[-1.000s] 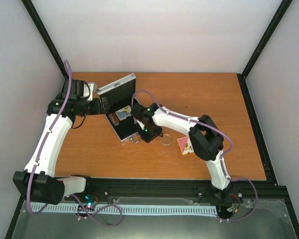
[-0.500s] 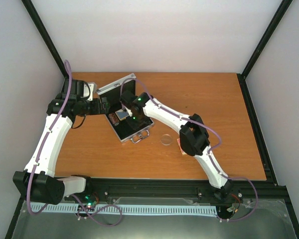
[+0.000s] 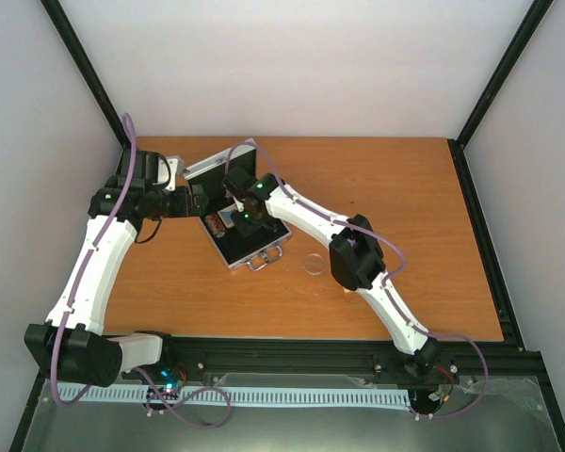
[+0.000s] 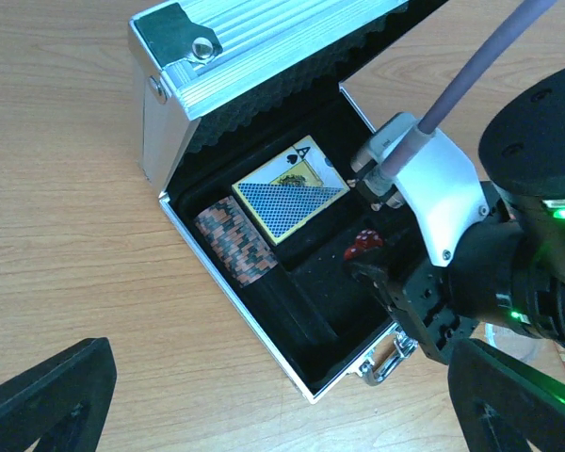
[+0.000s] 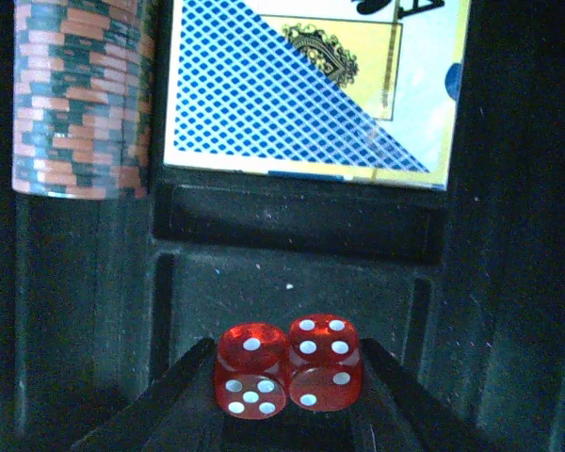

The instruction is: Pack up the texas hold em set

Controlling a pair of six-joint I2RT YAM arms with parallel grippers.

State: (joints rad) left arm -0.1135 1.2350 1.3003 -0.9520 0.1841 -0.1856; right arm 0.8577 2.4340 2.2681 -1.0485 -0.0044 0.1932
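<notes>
Right gripper (image 5: 288, 350) is partly closed on a pair of red dice (image 5: 254, 372), which sit side by side, pinched between its two dark fingers (image 5: 169, 405), white pips showing. It holds them low inside the case (image 4: 228, 299), over the black compartment on the handle side of the card pack; whether they touch the floor I cannot tell.

The only writing that can be read is a large "A" over a spade on the yellow corner of the card pack (image 4: 287, 198) (the rest of its face is a blue lattice print).

The ribbed silver case stands on the left far part of the table (image 3: 405, 207), its lid (image 4: 264, 38) raised and lined with black egg-crate foam (image 4: 264, 108). Inside, a stack of dark and reddish chips (image 4: 234, 243) lies on its side in the slot just left of the pack. The metal handle (image 4: 388, 356) hangs off the near edge. A clear disc (image 3: 313, 265) lies on the table, near the case's right side.

Left gripper (image 4: 278, 377) hangs above the case, spread wide with nothing between its fingers (image 4: 47, 400).
</notes>
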